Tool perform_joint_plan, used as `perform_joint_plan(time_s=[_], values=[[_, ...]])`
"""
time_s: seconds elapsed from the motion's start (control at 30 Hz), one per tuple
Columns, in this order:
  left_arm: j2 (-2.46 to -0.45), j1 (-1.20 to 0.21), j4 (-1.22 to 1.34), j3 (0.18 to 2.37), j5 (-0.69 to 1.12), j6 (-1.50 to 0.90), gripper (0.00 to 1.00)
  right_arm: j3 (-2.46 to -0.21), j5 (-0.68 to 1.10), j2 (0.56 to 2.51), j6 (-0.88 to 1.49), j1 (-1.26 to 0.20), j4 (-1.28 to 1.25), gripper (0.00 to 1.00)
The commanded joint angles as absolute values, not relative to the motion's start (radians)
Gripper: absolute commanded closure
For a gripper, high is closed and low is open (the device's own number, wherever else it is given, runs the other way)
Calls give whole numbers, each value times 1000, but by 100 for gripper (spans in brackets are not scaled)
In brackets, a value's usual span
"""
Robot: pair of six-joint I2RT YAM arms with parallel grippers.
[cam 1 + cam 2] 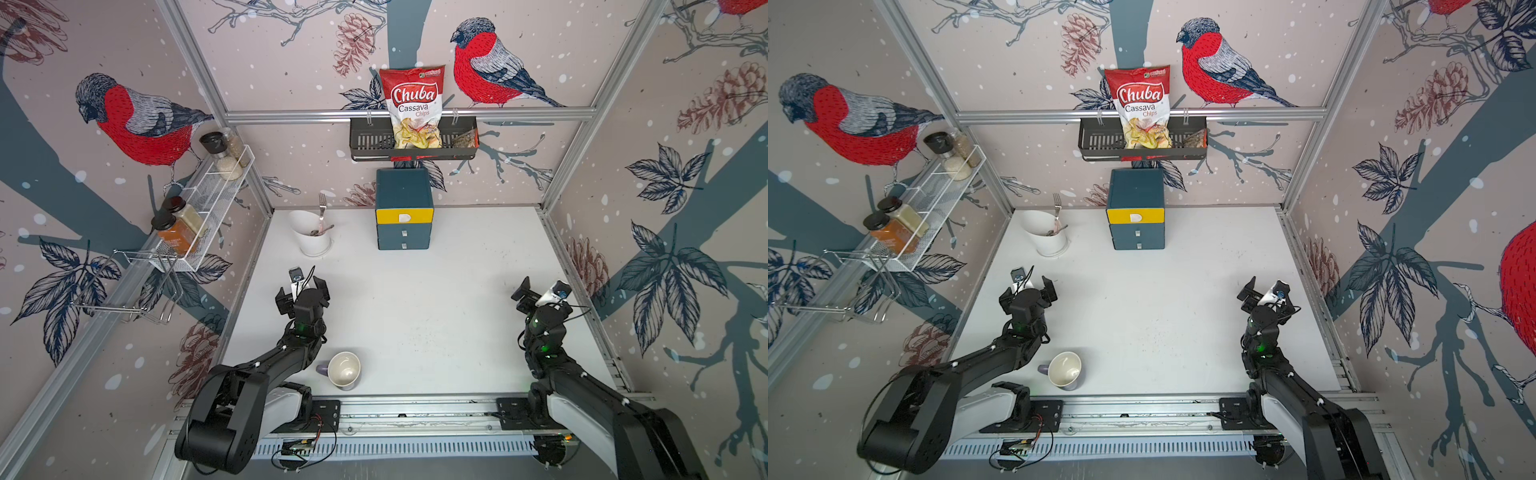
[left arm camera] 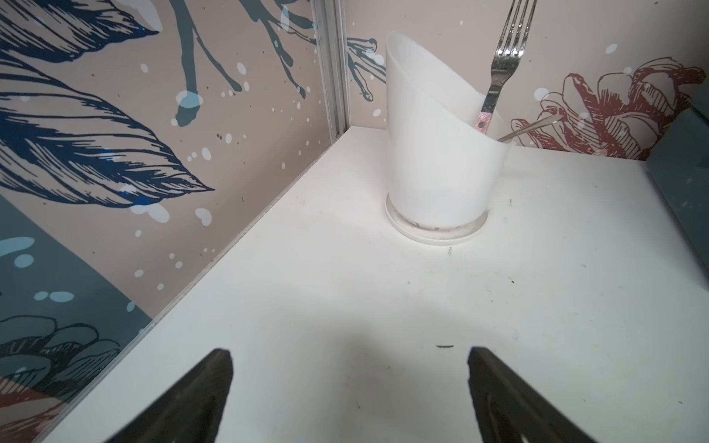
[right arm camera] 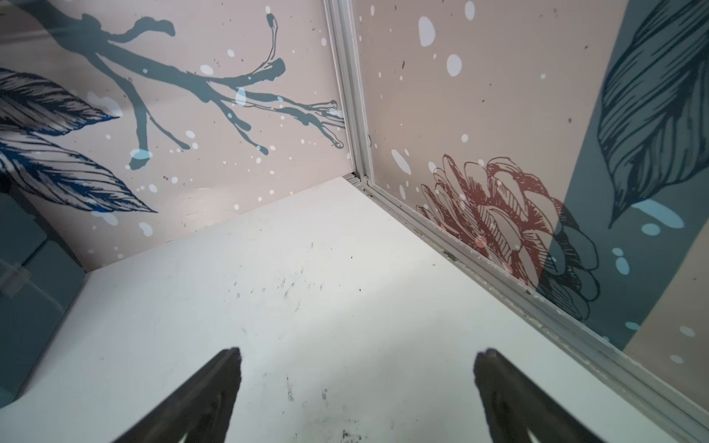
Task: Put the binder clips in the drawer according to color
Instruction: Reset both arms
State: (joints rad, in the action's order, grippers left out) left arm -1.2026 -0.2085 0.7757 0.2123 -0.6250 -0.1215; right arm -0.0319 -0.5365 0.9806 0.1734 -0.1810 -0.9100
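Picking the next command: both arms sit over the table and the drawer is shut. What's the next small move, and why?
Probably just keep drawing both arms back. No binder clips show on the table in any view. The drawer has all three fronts flush shut. The left gripper and right gripper are open and empty. Whether clips lie inside cannot be seen.

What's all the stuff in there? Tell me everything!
drawer: one, teal with yellow top front, back of table
cutlery holder: one, white, left of the drawer
fork: one, silver, in the cutlery holder
mug: one, lilac, cream inside, front of table
basket: one, black, back wall
chips bag: one, red and white, in the basket
spice jars: four, mixed colours, wire shelf on left wall
binder clips: none in view
left arm's fingers: two, black, open
right arm's fingers: two, black, open
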Motion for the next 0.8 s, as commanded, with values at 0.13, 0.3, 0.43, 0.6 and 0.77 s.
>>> perform_joint_plan(time_s=[0.13,0.3,0.43,0.6,0.77], values=[[-1321,-174,1103,201,-516,-42,1,-7,-442,1219,44,-140,-1391,0],[-1339,-136,1186,174,-482,-39,1,9,-382,1382,38,-117,-1563,0],[-1365,-112,1276,138,-473,-49,1,26,-353,1536,30,-109,-1764,0],[-1447,-106,1343,152,-447,-47,1,26,-354,1564,28,-109,-1797,0],[-1560,-107,1375,201,-410,-18,2,-51,-296,1493,24,-101,-1548,0]])
